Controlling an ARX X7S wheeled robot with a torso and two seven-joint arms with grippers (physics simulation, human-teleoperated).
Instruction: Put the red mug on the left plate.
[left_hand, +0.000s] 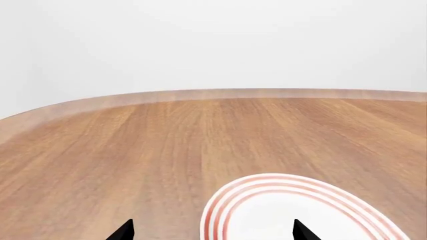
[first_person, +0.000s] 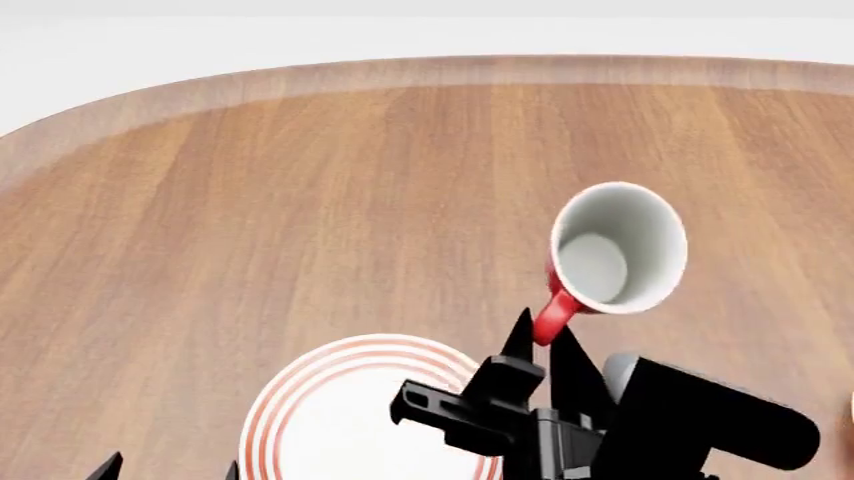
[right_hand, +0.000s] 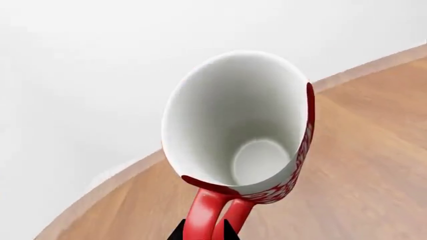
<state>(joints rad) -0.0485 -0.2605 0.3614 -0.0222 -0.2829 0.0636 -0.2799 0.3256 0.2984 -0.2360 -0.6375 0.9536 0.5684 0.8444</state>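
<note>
**Red mug lifted by its handle, not yet over the plate**

The right hand (first_person: 541, 338) is clamped on the handle of the red mug (first_person: 617, 250), its two dark fingertips pinching the red loop from either side; the right wrist view shows the same pinch close up. The mug appears to hang in the air above the tabletop (first_person: 267, 200), tipped so that its open mouth faces the head camera, though no frame shows its base clearly enough to be sure of the gap beneath it. It sits to the right of and farther away than the left plate (first_person: 287, 400), clear of the plate's rim.

As I judge it, the grasp and lift are done. What remains is to carry the mug leftward and nearer until it is over the plate, bring it upright, lower it and release.

The left hand (left_hand: 210, 231) hovers at the plate's left edge with its fingertips apart and nothing between them; one tip is over bare wood, the other over the plate.

The mug is small, with a red outside carrying white scrollwork, a plain white inside and a red loop handle. The plate is round and white, with thin red rings near its rim, and much wider than the mug.
</note>
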